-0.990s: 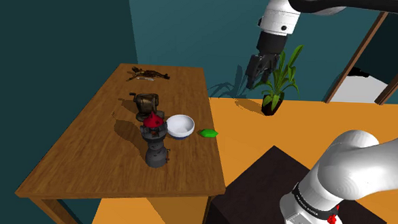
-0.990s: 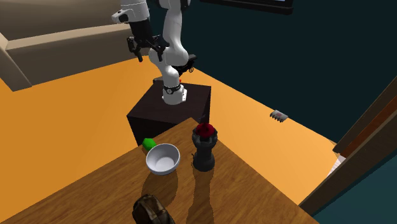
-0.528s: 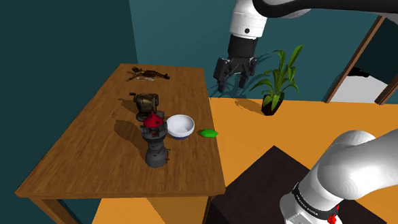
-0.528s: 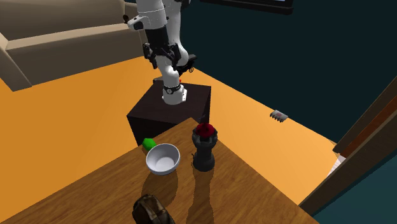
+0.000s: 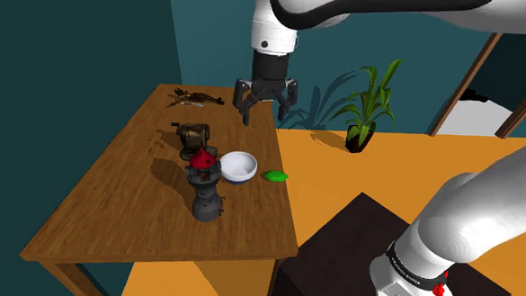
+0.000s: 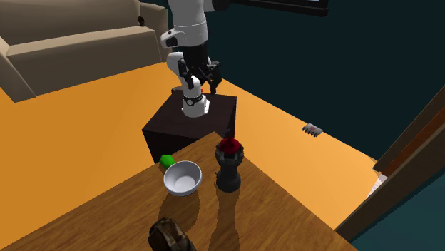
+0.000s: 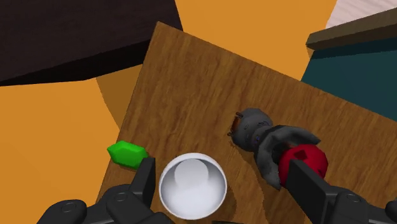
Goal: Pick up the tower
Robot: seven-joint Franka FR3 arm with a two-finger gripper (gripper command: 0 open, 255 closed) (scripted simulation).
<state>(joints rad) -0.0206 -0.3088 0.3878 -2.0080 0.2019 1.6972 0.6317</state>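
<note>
The tower [image 5: 206, 189] is a dark grey turret with a red top, standing upright on the wooden table [image 5: 115, 200] just beside a white bowl [image 5: 238, 166]. My gripper [image 5: 264, 105] hangs open and empty, high above the table's edge, well beyond the bowl. In the second exterior view the tower [image 6: 229, 164] stands near the table's edge, with the gripper [image 6: 199, 73] far above and behind it. Looking down from the wrist, the tower [image 7: 273, 143] lies close to one finger [image 7: 308, 184], and the bowl [image 7: 193, 186] sits between the open gripper [image 7: 221, 168] fingers, far below.
A small green piece [image 5: 275, 176] lies at the table edge by the bowl. A brown object [image 5: 194, 136] and a dark flat item [image 5: 196, 98] sit farther along the table. A potted plant [image 5: 371, 106] stands on the orange floor; the dark stand [image 5: 356, 254] is nearby.
The arm has swung toward the shoulder view's left, carrying the gripper from near the plant to above the table. Its fingers stayed open. Nothing on the table moved.
</note>
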